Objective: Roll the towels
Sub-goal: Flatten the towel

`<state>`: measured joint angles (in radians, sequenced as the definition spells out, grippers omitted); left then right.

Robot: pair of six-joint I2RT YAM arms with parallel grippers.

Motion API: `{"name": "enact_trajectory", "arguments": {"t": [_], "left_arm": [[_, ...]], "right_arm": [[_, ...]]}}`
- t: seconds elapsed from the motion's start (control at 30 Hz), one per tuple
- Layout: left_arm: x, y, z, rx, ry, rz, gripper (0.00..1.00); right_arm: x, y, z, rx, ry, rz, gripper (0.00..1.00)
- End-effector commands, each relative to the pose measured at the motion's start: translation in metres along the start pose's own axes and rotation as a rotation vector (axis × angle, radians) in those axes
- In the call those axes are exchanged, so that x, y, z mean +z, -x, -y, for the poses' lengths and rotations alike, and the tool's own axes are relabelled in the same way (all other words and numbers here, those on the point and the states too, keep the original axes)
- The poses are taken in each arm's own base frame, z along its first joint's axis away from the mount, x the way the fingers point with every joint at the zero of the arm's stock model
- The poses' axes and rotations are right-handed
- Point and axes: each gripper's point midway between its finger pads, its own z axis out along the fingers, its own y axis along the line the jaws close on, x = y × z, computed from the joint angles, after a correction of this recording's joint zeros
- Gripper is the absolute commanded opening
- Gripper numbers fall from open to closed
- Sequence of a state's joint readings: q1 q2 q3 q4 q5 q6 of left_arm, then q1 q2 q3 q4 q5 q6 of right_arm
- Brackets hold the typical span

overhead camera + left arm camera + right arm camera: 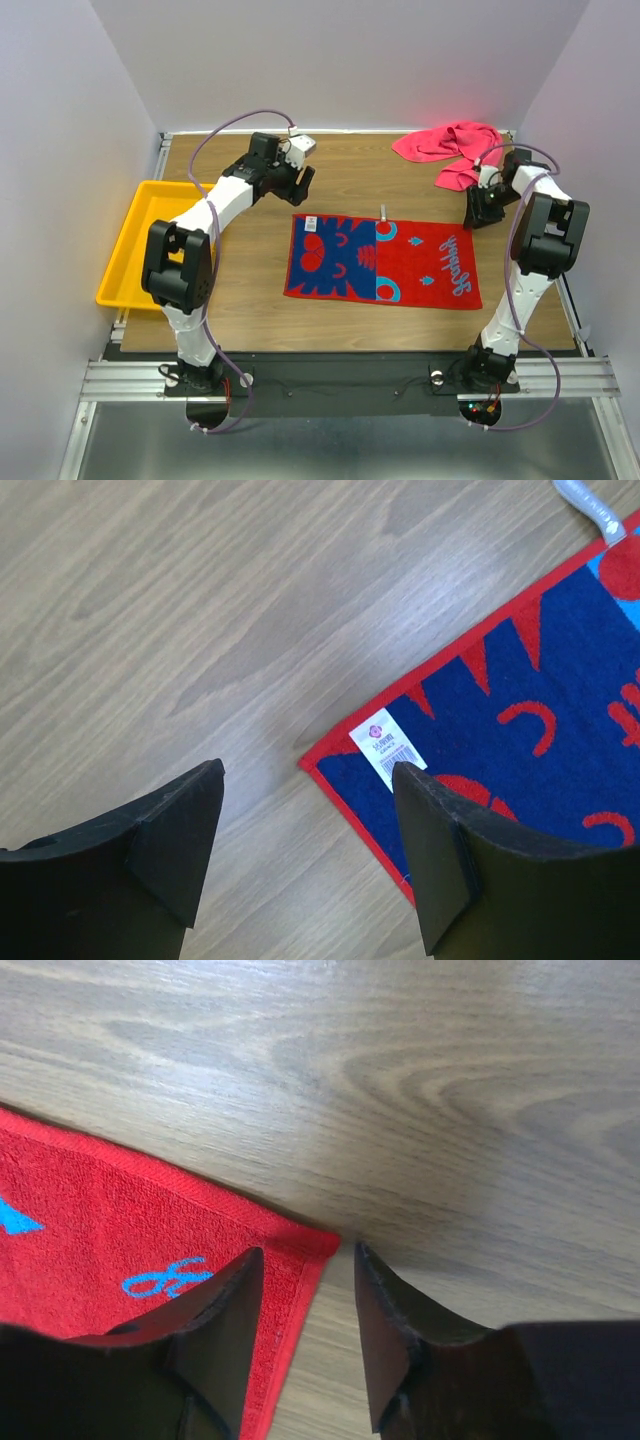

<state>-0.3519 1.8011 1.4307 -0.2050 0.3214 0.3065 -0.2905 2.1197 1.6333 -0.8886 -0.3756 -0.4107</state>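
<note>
Pale walls (330, 60) close in a wood-grain worktop (250, 320), with both arms bolted along its near edge. At the middle of the worktop the patterned towel (380, 260) lies spread flat and unrolled, its navy half with red figures toward the left arm and its red half with teal script toward the right arm. A white label (388, 748) sits at the towel's far left corner, and a small pale tab (382, 213) sticks out from the middle of its far edge. The pink-red towel (450, 145) lies crumpled in a heap at the far right corner of the worktop, well apart from the patterned one. A yellow tray (135, 240) rests along the left edge of the worktop.

The left hand (305, 780) hangs over that far left corner, fingers (170, 850) spread wide with nothing between them. One finger is over bare wood and the other over the navy cloth beside the label. The tips are well clear of the surface.

The right hand (308, 1255) is low over the patterned towel's far right corner, near the pink-red heap but not touching it. Its fingers (220, 1330) stand partly drawn together with a clear gap left. One is over the red hem, the other over bare wood, and the corner's edge runs into the gap between them without being pinched
</note>
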Motion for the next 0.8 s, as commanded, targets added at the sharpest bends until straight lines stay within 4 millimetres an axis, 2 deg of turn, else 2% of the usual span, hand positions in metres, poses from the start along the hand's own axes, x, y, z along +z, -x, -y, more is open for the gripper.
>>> {"name": "enact_trajectory", "arguments": {"t": [0.0,0.07,0.2,0.23,0.27,0.33,0.53,0.7,0.77], "left_arm": [[0.008,-0.006,0.002,-0.024,-0.009,-0.011,0.76],[0.012,-0.012,0.002,-0.026,-0.013,-0.029,0.76],[0.019,-0.022,0.001,-0.030,-0.014,-0.054,0.76],[0.024,-0.026,0.002,-0.035,-0.023,-0.069,0.77],[0.026,-0.028,0.002,-0.030,-0.029,-0.076,0.77],[0.032,-0.036,0.006,-0.033,-0.062,-0.105,0.77],[0.044,-0.044,0.005,-0.047,-0.067,-0.134,0.75],[0.055,-0.056,-0.001,-0.059,-0.046,-0.169,0.64],[0.058,-0.060,-0.001,-0.061,-0.043,-0.179,0.63]], "right_arm": [[0.007,0.002,-0.004,0.000,0.031,0.019,0.42],[0.008,-0.003,-0.007,-0.002,0.045,0.012,0.41],[0.012,-0.014,-0.009,-0.003,0.055,-0.012,0.16],[0.013,-0.016,-0.010,-0.003,0.059,-0.017,0.05],[0.013,-0.015,-0.010,-0.005,0.063,-0.012,0.01],[0.011,-0.013,-0.012,-0.006,0.072,-0.004,0.01],[0.008,-0.011,-0.018,-0.014,0.095,0.013,0.01],[0.006,-0.013,-0.024,-0.018,0.118,0.018,0.01],[0.005,-0.013,-0.025,-0.023,0.126,0.019,0.00]]}}
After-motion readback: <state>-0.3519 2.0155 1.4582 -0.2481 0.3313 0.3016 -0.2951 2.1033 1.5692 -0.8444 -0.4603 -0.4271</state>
